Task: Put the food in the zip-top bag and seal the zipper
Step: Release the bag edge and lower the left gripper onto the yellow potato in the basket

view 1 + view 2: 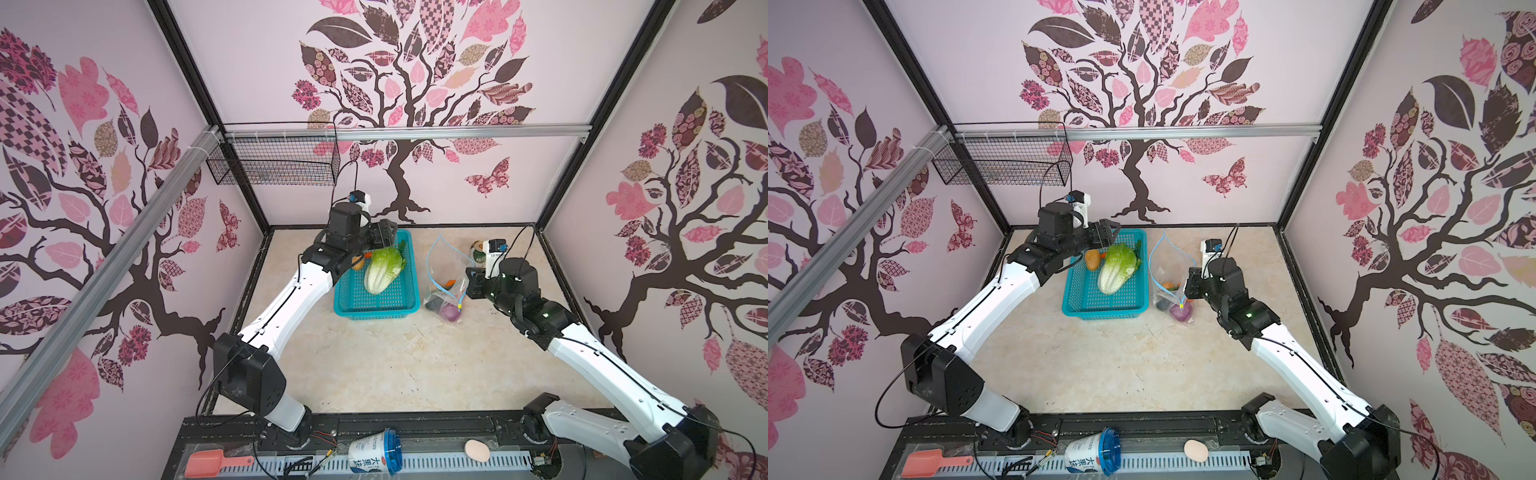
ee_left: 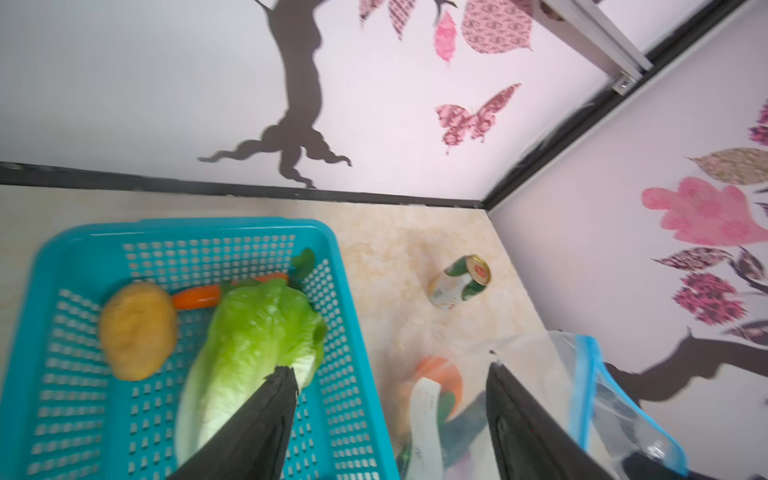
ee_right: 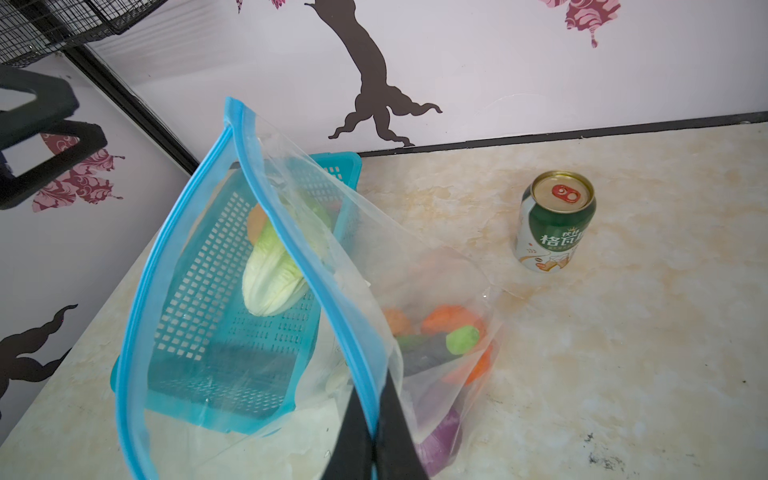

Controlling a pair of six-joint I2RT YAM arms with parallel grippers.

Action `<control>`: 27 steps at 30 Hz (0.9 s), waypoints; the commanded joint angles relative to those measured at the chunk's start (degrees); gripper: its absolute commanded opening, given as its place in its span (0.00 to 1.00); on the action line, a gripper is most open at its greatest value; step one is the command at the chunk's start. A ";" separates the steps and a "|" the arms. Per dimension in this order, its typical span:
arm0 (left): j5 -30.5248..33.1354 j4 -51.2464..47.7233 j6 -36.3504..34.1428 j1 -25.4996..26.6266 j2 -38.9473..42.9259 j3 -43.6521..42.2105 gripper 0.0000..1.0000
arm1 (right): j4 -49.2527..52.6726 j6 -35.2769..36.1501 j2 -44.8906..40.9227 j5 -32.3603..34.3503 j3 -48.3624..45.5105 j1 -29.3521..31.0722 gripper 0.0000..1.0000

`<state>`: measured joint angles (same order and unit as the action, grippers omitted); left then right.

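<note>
The clear zip-top bag stands open right of the basket, its blue zipper forming a loop and the yellow slider at the near end. My right gripper is shut on the zipper strip, holding the mouth up. A purple onion, an orange pumpkin and green and dark pieces lie in the bag. The napa cabbage, a potato and a carrot lie in the basket. My left gripper hangs open and empty above the basket's far right side.
The teal basket sits mid-table beside the bag. A green-white can stands behind the bag near the back right corner. A wire basket hangs on the back wall. A cup, an egg and a scoop lie on the front rail.
</note>
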<state>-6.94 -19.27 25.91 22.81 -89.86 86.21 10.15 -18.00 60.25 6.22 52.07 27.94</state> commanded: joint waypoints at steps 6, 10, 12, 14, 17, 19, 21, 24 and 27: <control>12.47 -1.46 -7.20 -4.35 -9.04 3.57 0.74 | -1.68 0.15 -1.02 -0.12 -1.39 -0.34 0.00; 17.65 -3.15 -10.33 -4.44 -14.80 6.72 0.74 | -1.98 0.33 -0.62 -0.18 -1.49 -0.34 0.00; 20.07 -4.21 -11.66 -4.44 -17.99 8.35 0.74 | -2.11 0.39 -0.48 -0.05 -1.54 -0.33 0.00; 22.68 -4.83 -12.37 -4.44 -21.39 9.41 0.74 | -2.41 0.42 -0.48 0.27 -1.69 -0.27 0.00; 23.59 -5.79 -12.55 -4.44 -25.35 10.82 0.74 | -2.42 0.62 -0.48 0.72 -1.80 -0.31 0.00; 23.87 -5.64 -12.38 -4.44 -27.44 11.40 0.74 | -2.35 0.77 -0.48 0.77 -1.88 -0.27 0.00; 24.25 -5.58 -12.38 -4.44 -29.49 12.44 0.74 | -2.33 0.77 -0.48 0.57 -1.89 -0.32 0.00; 25.19 -6.38 -12.64 -4.44 -32.61 14.75 0.74 | -2.29 0.87 -0.48 0.33 -1.89 -0.29 0.00; 26.64 -7.80 -12.51 -4.53 -35.67 17.38 0.74 | -2.24 1.04 -0.69 0.37 -1.99 -0.33 0.00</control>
<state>17.37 -25.87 14.09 18.31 -123.72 99.72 8.36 -17.74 60.14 6.24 49.93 27.92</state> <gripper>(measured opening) 0.739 0.047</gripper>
